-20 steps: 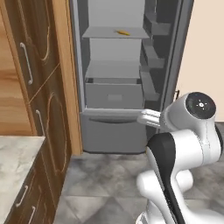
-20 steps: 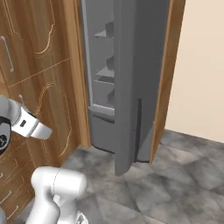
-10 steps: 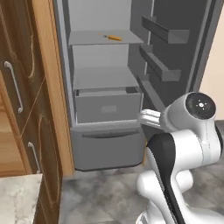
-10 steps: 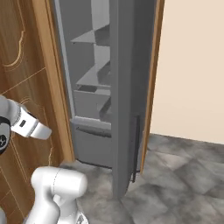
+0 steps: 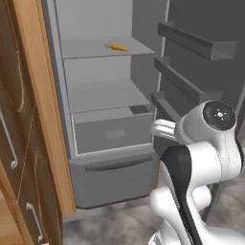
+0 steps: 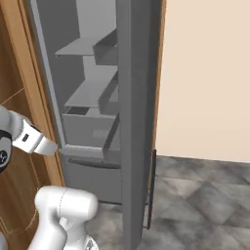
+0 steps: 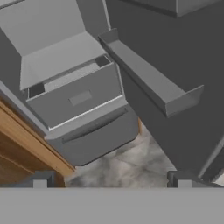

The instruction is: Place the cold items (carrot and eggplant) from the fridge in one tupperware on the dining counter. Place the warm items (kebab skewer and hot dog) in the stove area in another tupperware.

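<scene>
Hanging wide open with nothing between its tips, the claw points down at the fridge's lower half: the drawer sits at about eleven o'clock from it, the freezer front just above it at twelve, and a door shelf runs off toward one o'clock. Moving outward, what has changed over the last second is the whole outlook: the base has rolled in toward the open fridge, so the cavity has grown from a distant box to something looming right ahead, and the wooden cabinets have slid off to nine o'clock. The things themselves have not shifted. The carrot lies on the upper shelf, at roughly twelve o'clock in the left base view, small and orange, well apart from the arm, which is folded at four o'clock. I can't make out the eggplant anywhere. The open door fills the middle from the right side. To my eye the approach is nearly done and the first cold item is coming within reach, but the hand must rise a good way, since it aims far below that shelf.
</scene>
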Controlling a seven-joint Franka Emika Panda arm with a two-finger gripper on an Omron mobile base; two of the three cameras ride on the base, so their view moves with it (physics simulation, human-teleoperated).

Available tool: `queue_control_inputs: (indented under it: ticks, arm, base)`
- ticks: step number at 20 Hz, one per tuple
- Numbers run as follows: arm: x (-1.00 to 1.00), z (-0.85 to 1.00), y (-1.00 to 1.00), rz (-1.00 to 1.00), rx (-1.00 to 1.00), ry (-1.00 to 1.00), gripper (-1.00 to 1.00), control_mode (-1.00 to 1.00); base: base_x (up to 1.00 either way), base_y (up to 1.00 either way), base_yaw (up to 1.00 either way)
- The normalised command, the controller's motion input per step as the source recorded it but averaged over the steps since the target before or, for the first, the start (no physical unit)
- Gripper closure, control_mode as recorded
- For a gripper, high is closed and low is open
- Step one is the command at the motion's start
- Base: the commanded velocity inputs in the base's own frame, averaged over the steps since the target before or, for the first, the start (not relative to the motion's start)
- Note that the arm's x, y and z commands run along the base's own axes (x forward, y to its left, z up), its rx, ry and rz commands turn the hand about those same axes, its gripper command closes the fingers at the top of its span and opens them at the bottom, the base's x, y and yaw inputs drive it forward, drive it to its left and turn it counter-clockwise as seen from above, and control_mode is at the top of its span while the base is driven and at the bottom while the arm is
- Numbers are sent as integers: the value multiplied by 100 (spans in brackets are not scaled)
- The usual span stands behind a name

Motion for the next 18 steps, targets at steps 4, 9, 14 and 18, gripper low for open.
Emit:
queue_control_inputs:
  ticks: [4,9,14,18]
  arm:
    - [0,0,0,0,0,0,-100,100]
    - [0,0,0,0,0,0,-100,100]
    - [0,0,0,0,0,0,-100,100]
    - [0,0,0,0,0,0,-100,100]
  base:
    - [59,43,-23]
    - [61,41,-21]
    - [59,48,-16]
    - [63,52,-7]
